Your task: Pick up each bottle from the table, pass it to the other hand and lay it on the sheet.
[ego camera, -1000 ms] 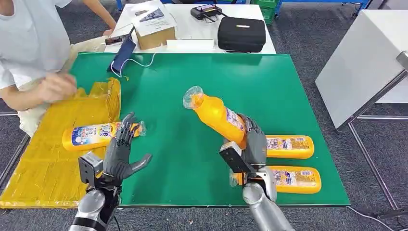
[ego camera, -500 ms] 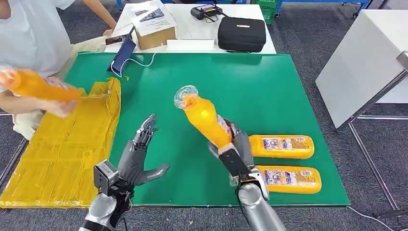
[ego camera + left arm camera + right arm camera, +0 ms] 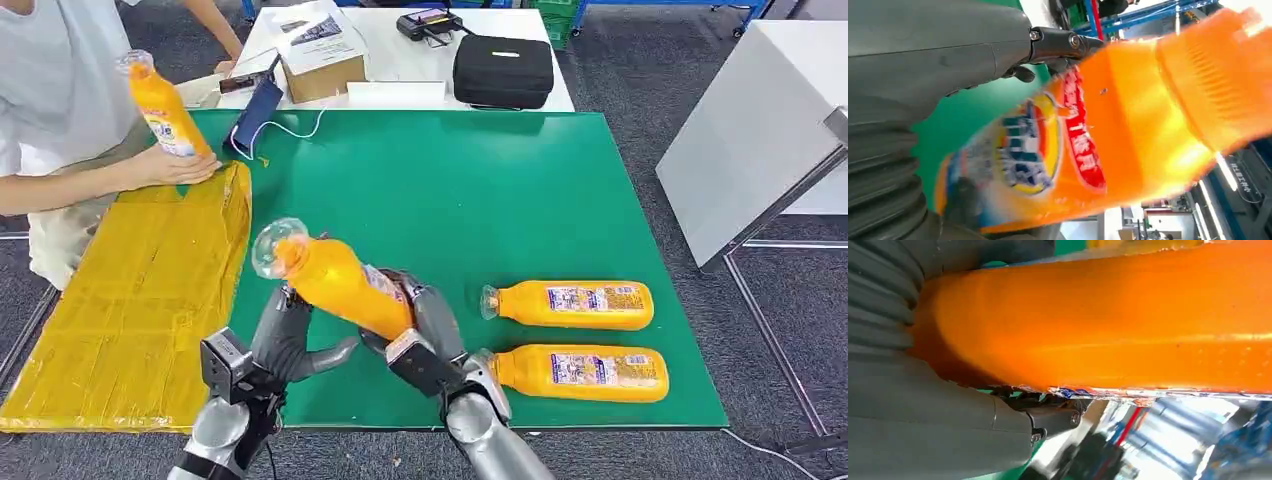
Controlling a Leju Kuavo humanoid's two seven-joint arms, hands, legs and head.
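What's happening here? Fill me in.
The right hand holds an orange bottle tilted above the green table, against the open left hand, apparently mid-handover. Two more bottles lie on the table. A person holds another bottle by the yellow sheet.

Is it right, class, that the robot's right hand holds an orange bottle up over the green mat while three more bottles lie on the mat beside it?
Not quite. In the head view two bottles lie on the green mat, not three: the farther bottle and the nearer bottle. The right hand does hold the orange bottle up over it.
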